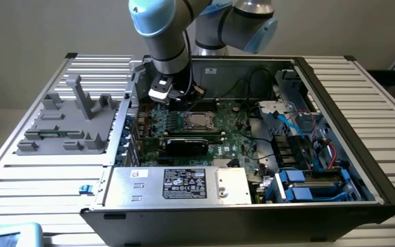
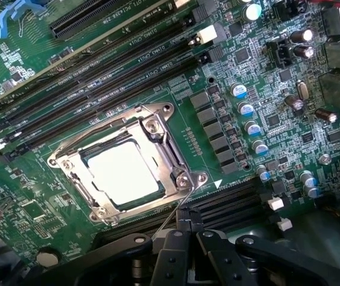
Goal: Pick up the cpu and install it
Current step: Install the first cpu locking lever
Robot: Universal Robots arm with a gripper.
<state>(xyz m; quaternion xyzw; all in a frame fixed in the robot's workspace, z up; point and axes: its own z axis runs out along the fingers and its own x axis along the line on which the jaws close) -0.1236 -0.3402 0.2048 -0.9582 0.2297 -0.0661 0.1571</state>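
You will find the cpu [image 2: 124, 174] seated in its socket frame [image 2: 158, 128], mid-motherboard [image 2: 33, 208]. Fingers [image 2: 176, 241] are together beside the lever wire [image 2: 171, 219]. Judged step: latching, which calls for steady lever control.

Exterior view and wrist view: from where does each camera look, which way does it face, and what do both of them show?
Exterior view: off the arm, raised, looking down into the open computer case; the arm and its tool show.
Wrist view: on the wrist, close above the motherboard, looking down along the shut tool.
Shared: the cpu lying in its socket, the motherboard and the tool.
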